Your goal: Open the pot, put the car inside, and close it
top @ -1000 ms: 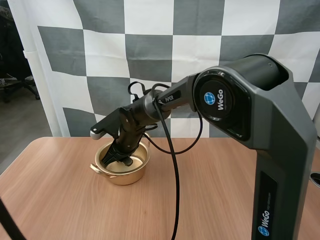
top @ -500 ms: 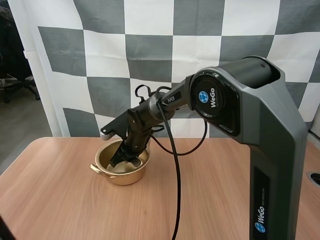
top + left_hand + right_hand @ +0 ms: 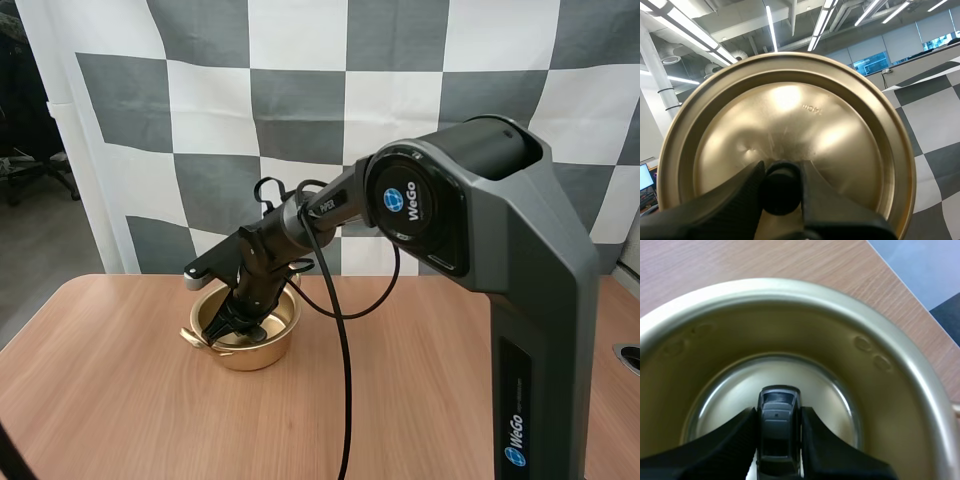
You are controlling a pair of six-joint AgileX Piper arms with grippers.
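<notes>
Our right gripper [image 3: 238, 322] pinches the car [image 3: 778, 425] low inside the pot [image 3: 257, 355]; our left gripper [image 3: 781, 192] clamps the lid [image 3: 805, 120]. Next, we reckon: let go, pull clear, lid on.

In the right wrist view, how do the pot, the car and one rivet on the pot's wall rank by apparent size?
1. pot
2. car
3. rivet
The car lies farther from the camera than the rivet, which shrinks it, yet the gap is plain.
</notes>
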